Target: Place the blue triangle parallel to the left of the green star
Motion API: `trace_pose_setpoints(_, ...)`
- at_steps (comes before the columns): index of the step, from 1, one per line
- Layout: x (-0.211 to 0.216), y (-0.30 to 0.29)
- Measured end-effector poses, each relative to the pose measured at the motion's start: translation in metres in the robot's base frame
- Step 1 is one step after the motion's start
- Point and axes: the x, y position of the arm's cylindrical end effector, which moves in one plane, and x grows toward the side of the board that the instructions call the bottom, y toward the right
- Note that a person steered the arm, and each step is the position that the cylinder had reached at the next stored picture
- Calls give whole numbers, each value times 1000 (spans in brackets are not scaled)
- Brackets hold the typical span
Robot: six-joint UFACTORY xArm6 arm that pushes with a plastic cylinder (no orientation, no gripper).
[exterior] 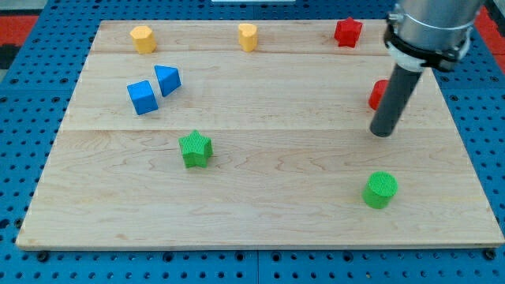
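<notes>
Likely light, rigid and quick to pivot: blue triangle [167,80] at upper left close to blue cube [142,97], above green star [195,149]; best shoved square on a flat face; no pincer, my tip [382,132] well apart rightward.

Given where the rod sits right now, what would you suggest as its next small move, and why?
Probably slide my tip toward the view's left and up, to come in above the blue triangle. My tip now sits far off at the view's right beside a partly hidden red block. The triangle lies above and left of the green star, close beside the blue cube, so it needs pushing downward.
</notes>
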Motion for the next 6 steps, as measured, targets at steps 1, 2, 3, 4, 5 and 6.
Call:
trace_pose_setpoints(1,-5,-38)
trace_pose_setpoints(2,-9,-118)
trace_pose_setpoints(3,-17,-195)
trace_pose_setpoints(4,-29,-255)
trace_pose_setpoints(5,6,-282)
trace_pose_setpoints(6,41,-261)
